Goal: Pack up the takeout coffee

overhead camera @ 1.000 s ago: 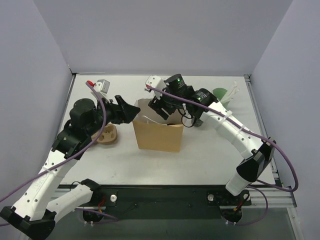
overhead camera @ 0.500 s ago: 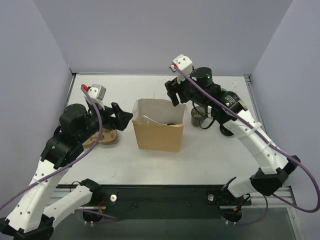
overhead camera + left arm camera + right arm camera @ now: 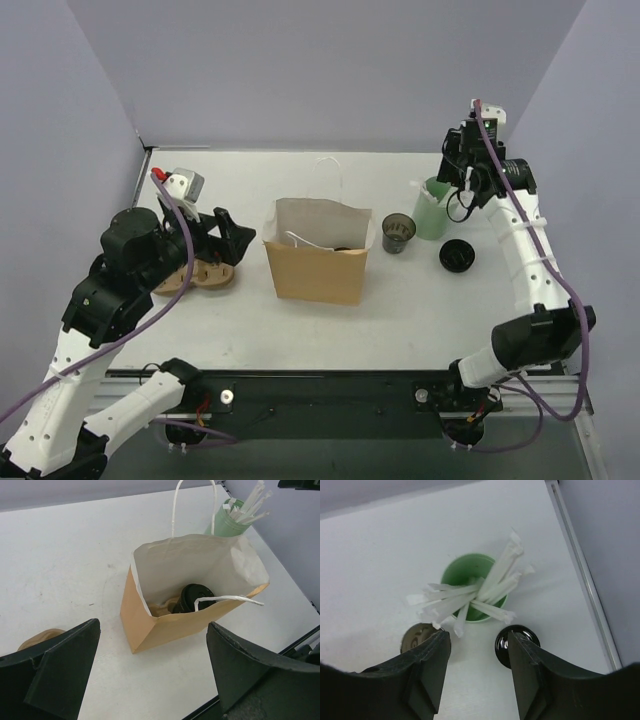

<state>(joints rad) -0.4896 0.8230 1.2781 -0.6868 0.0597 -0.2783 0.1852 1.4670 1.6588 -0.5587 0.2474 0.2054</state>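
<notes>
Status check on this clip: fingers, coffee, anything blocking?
Left fingers open, empty, beside paper bag. Right fingers open, empty, over green cup of sticks. Coffee inside bag, lid up. Nothing in the way.

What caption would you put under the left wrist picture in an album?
Takeout coffee sitting inside the open tan paper bag, green cup of white sticks behind.

White arms (image 3: 72, 348), black joints (image 3: 130, 245), blunt black left claw (image 3: 234, 230) and right claw (image 3: 479, 645) — purple cables (image 3: 588, 335) throughout.
</notes>
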